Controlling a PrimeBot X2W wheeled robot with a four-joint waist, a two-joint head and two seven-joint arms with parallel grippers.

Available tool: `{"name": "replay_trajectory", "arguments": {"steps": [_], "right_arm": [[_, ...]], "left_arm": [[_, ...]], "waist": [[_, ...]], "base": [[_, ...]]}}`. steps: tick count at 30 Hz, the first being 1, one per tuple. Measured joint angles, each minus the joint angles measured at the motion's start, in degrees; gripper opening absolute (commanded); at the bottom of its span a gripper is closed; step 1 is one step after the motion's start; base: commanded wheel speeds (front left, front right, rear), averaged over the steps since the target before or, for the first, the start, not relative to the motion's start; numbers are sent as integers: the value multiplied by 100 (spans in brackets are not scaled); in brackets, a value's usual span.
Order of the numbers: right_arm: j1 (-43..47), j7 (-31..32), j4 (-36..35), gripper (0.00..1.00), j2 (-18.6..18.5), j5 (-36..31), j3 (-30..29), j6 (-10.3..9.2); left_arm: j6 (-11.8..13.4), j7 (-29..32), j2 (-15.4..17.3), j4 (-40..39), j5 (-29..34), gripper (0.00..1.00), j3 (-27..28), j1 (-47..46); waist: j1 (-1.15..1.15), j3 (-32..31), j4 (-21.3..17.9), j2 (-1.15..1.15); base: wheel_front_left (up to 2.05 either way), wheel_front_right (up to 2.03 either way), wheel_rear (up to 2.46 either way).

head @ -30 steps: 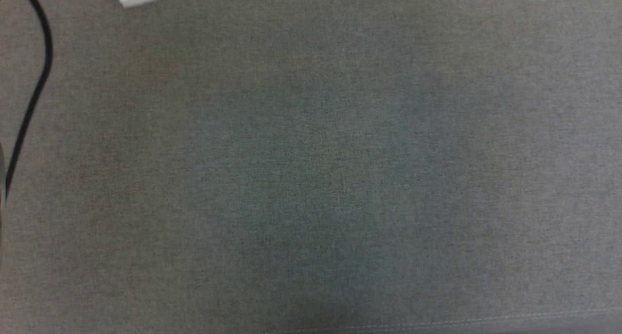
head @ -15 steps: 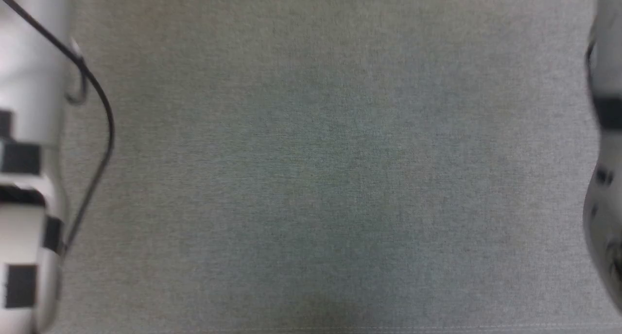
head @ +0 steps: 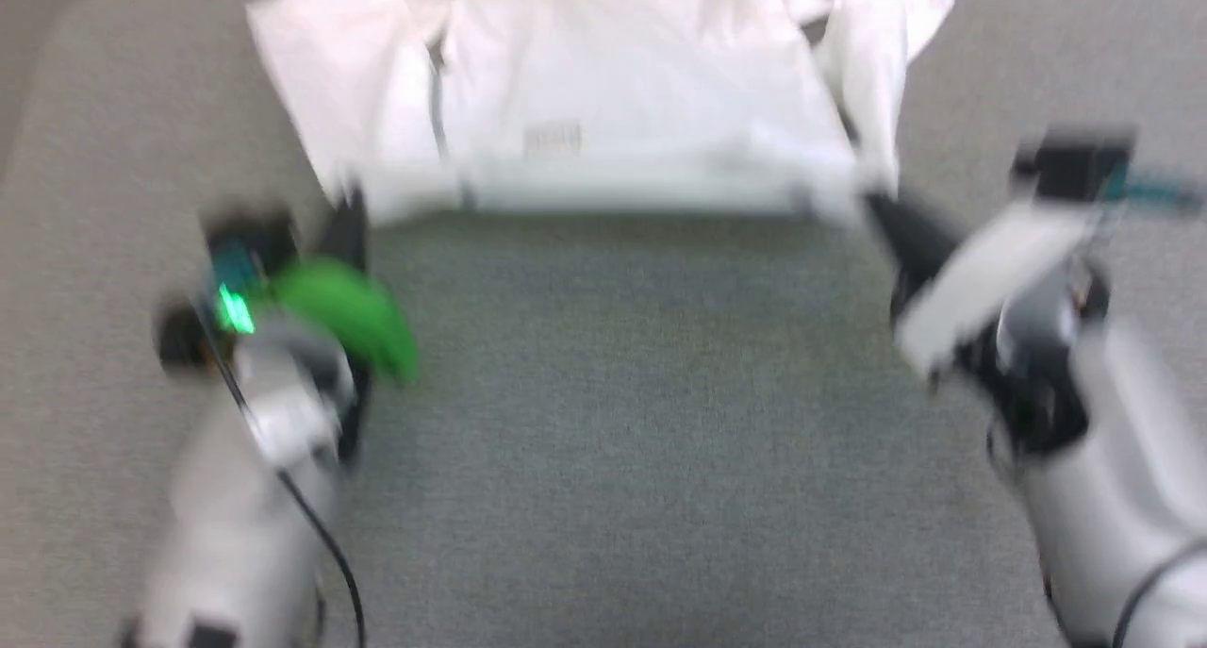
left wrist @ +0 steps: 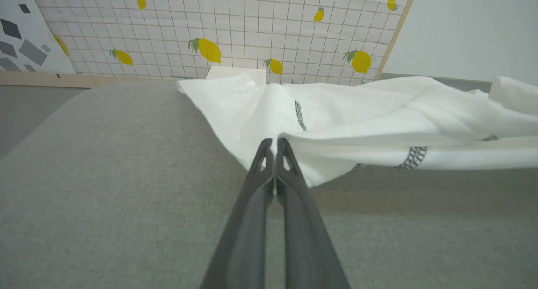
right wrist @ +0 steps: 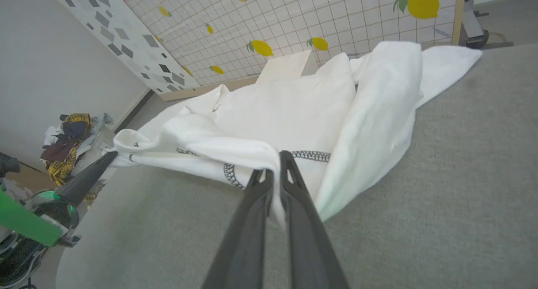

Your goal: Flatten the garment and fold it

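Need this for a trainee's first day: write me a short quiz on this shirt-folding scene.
1. True or false: the left tool and the right tool are each shut on an edge of the garment.
2. Multiple choice: the gridded panel behind the work area is printed with A) lemons, B) strawberries, C) stars.
3. Fill in the blank: the garment lies on a ____ fabric surface.

Key: 1 true; 2 A; 3 grey.
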Motion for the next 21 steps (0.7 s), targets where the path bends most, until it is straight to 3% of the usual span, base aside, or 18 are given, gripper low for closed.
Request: {"name": "replay_trajectory", "arguments": {"steps": [4,11,21], "right_arm": [[1170,114,-137,0,-97,-2,132,0],[2323,402,-396,0,-227,-287,63,3],[3258,1825,-1038,0,-270,-1015,-203,5]], "left_arm": [[22,307,-103,-40,-279,0,-87,1186],[149,1098,-14,-461,-508,0,-207,2239],[622,2811,372,-1394,-543,0,-641,3249]], "waist": [[0,-501,45,0],[0,-1123,72,0],[0,-1531,45,0]], "base": [[0,0,0],[0,0,0],[0,0,0]]}}
